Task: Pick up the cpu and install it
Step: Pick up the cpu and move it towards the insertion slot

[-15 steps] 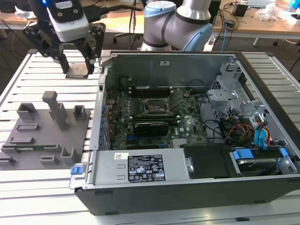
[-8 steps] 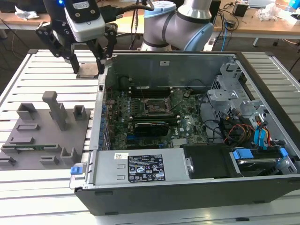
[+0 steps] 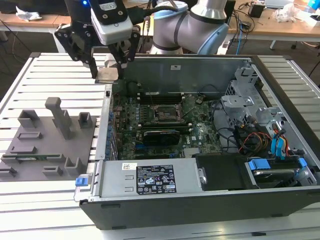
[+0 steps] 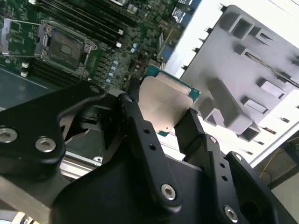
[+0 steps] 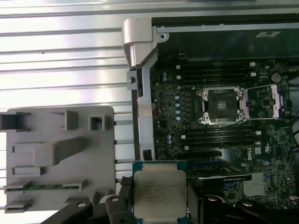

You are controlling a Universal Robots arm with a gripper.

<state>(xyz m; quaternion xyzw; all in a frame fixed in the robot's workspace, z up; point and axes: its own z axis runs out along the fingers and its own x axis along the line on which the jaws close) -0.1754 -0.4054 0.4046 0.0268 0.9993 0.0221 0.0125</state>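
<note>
Claw [image 3: 107, 71] clamped on the cpu [image 3: 107, 75], held in the air over a corner of the open computer case [image 3: 200, 200], socket [image 3: 165, 114] uncovered.

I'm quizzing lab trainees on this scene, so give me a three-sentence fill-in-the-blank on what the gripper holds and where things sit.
The gripper is shut on the ____. The cpu is held in the air, not yet seated in the motherboard's ____. The grey fixture lies on the table at the exterior view's ____ of the computer case.
Missing words: cpu; socket; left.
</note>
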